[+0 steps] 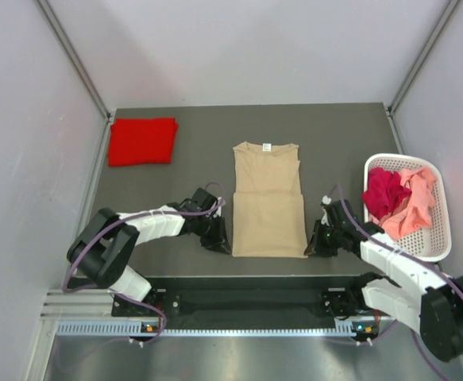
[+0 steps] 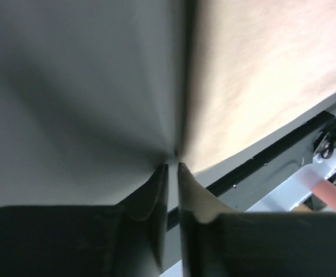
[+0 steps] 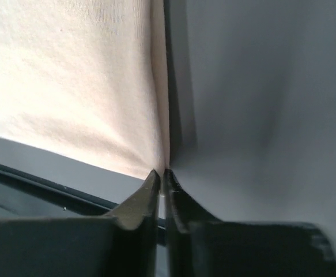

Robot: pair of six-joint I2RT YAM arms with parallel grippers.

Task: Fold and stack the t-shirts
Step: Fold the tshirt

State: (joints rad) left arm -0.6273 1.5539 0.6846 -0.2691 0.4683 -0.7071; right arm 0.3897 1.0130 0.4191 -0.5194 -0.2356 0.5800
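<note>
Pinching the two near corners of the tan t-shirt

Your left gripper and right gripper were each closed almost fully on a hem corner, as far as I could see. The shirt lay flat in the middle of the bench, collar away from you. The cloth looked thin, limp and light, so it would sag between uneven holds.
</note>
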